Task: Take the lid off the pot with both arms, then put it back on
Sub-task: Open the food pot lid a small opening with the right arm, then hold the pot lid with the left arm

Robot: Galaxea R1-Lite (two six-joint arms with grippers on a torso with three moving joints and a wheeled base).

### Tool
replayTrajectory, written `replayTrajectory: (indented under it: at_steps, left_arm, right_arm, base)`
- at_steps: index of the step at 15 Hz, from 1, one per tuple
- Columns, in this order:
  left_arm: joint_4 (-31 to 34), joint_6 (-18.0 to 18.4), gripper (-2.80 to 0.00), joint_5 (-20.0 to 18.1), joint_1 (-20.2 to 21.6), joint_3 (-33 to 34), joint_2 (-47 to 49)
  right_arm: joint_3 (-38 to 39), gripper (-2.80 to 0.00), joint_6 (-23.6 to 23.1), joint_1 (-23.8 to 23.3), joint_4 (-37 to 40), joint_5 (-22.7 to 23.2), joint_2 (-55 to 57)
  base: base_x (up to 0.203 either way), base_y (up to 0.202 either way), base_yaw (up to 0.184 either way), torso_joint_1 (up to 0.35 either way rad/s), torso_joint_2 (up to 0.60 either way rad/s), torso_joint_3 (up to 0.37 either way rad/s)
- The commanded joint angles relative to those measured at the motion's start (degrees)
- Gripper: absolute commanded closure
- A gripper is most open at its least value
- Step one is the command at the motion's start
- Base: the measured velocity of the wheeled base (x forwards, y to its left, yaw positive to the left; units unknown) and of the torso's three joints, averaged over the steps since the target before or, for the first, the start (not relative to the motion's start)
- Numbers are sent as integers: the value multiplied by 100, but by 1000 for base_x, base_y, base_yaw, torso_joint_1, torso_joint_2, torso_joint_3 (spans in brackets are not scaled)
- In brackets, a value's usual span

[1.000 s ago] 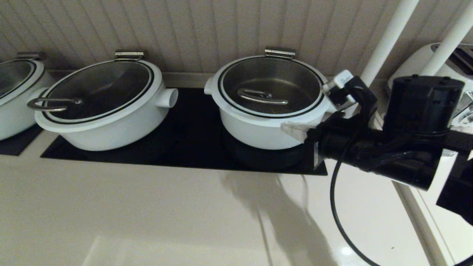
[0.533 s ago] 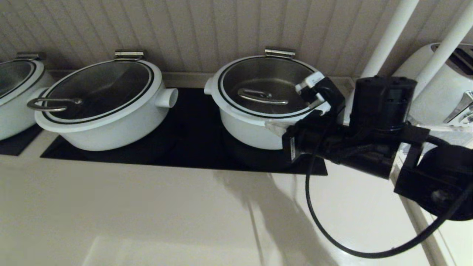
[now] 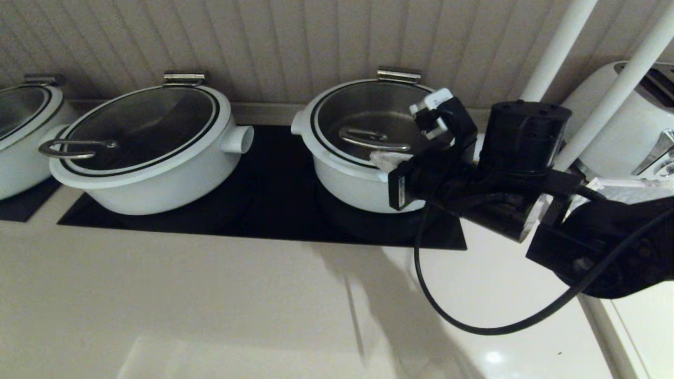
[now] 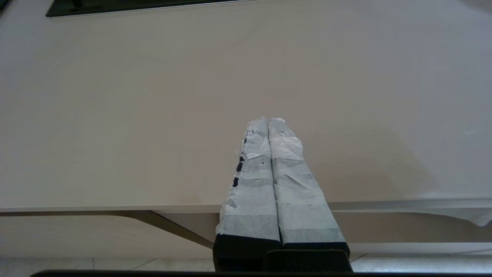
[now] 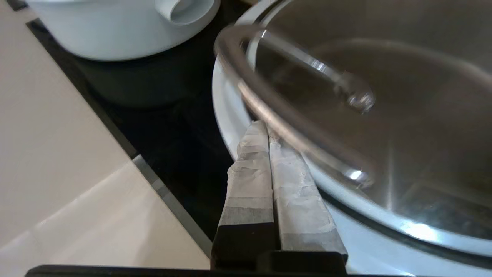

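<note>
The deep white pot (image 3: 347, 184) stands on the black hob with its glass lid (image 3: 363, 113) on it. The lid's bent steel bar handle (image 3: 371, 138) lies at its centre and also shows in the right wrist view (image 5: 292, 127). My right gripper (image 3: 380, 158) is shut and empty, its cloth-covered tip over the lid's front rim, just in front of the handle; in the right wrist view the right gripper (image 5: 267, 129) is beside the bar, not around it. My left gripper (image 4: 268, 121) is shut and empty, low over the bare counter, out of the head view.
A wider, shallower white pot (image 3: 152, 158) with a loop-handled lid stands to the left on the same black hob (image 3: 263, 205); a third pot (image 3: 21, 131) is at the far left. Two white poles (image 3: 553, 58) and a white appliance (image 3: 632, 121) stand at the right. A black cable (image 3: 474, 326) hangs from the right arm.
My right arm has swung left and towards the pot; its shut tip has gone from the pot's right side to over the lid's front rim near the handle. Pot and lid have not moved.
</note>
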Motion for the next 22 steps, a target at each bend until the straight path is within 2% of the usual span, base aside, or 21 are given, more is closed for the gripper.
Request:
replayTrajectory:
  at_steps: [1, 7, 11, 14, 16, 20, 22]
  left_arm:
    - [-1, 3, 0, -3, -2, 0, 4]
    - [-10, 73, 0, -3, -2, -9, 4]
    - [-29, 368, 0, -58, 4, -78, 13]
    - [-16, 374, 0, -653, 5, -448, 224]
    - [-43, 407, 0, -878, 2, -746, 697]
    - [-130, 430, 0, -1622, -16, -1802, 2256]
    - [-542, 432, 0, -2005, -19, -2227, 3177]
  right_arm:
    - [-8, 0, -8, -15, -107, -47, 35]
    - [-254, 0, -15, -24, -554, -356, 230]
    - [-541, 0, -26, -24, -576, -411, 316]
    - [-562, 0, -26, -24, -576, -411, 316]
    - [-588, 0, -26, -24, -576, -411, 307]
    - [-658, 0, -35, -24, -559, -436, 298]
    - [-685, 0, -35, -24, -558, -472, 290]
  base:
    - [0, 0, 0, 0, 0, 0]
    - [0, 0, 0, 0, 0, 0]
    - [0, 0, 0, 0, 0, 0]
    - [0, 0, 0, 0, 0, 0]
    - [0, 0, 0, 0, 0, 0]
    - [0, 0, 0, 0, 0, 0]
    - [0, 0, 0, 0, 0, 0]
